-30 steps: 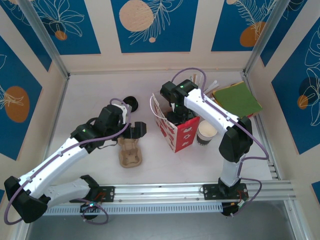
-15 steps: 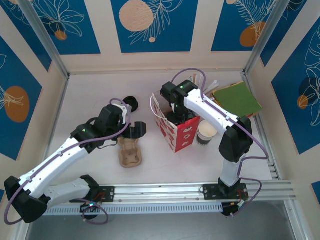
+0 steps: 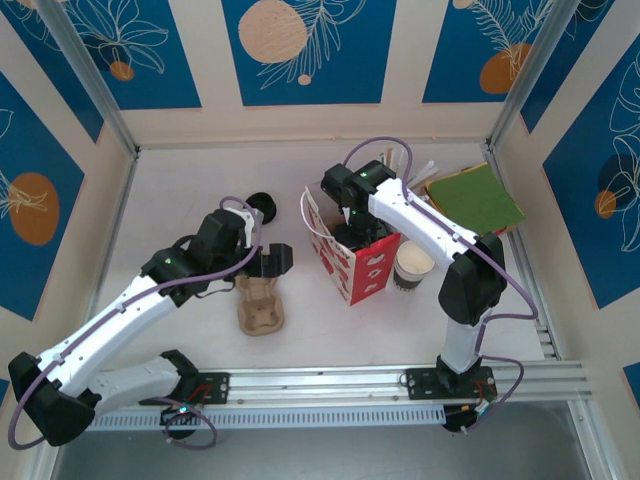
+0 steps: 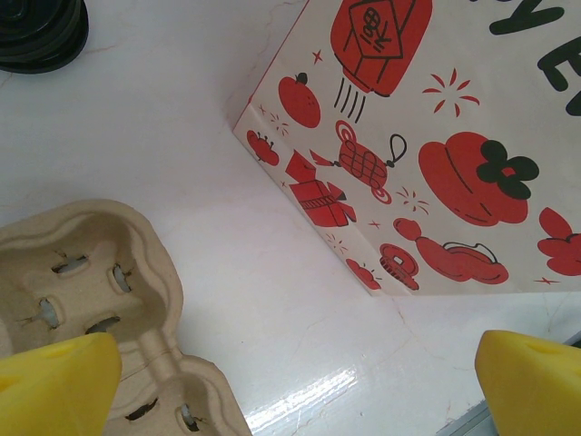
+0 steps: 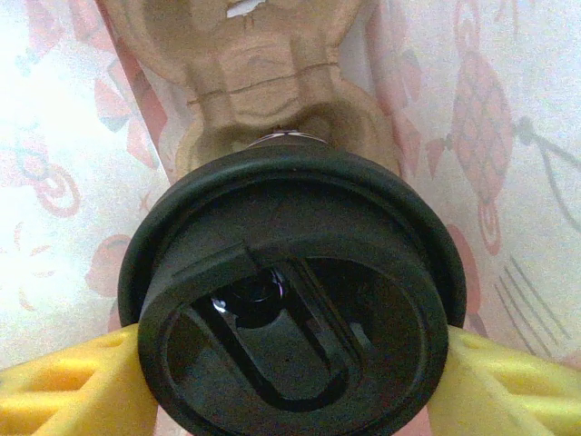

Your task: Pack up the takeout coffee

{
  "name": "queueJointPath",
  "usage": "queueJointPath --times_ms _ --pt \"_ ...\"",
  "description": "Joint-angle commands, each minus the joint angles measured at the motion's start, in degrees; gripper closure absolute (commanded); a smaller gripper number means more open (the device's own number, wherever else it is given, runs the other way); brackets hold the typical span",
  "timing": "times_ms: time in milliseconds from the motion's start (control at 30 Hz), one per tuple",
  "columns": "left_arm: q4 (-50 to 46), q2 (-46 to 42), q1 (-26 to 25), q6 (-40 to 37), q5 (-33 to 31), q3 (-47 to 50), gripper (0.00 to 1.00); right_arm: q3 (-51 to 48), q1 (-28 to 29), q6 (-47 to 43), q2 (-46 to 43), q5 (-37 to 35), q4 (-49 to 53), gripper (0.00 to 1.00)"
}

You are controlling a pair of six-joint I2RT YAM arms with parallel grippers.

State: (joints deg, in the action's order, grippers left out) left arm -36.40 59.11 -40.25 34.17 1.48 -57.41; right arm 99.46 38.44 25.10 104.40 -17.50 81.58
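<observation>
moved: nothing.
right pincer: clenched on takeout coffee, inside bag.
advice: lower straight into the carrier beneath, then release.

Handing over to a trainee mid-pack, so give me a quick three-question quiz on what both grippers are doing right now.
1. True or false: the right gripper is shut on the takeout coffee, at its lid.
2. The left gripper is: A open above the table; B shut on a stirrer; C shut on a loose lid.
3. What sits below the takeout coffee inside the bag?
Key: 1 true; 2 A; 3 a cardboard cup carrier.
</observation>
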Motion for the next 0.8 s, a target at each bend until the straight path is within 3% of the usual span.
queueJointPath --times_ms 0,767 --pt "0.02 -0.04 0.36 0.32 0.21 -0.14 0.0 -0.4 -0.29 0.08 -1.8 1.69 0.24 0.32" --pt "-0.23 -0.09 0.36 0.04 0.11 -0.08 0.0 -1.46 -0.44 0.23 -1.79 1.76 -0.5 0.32"
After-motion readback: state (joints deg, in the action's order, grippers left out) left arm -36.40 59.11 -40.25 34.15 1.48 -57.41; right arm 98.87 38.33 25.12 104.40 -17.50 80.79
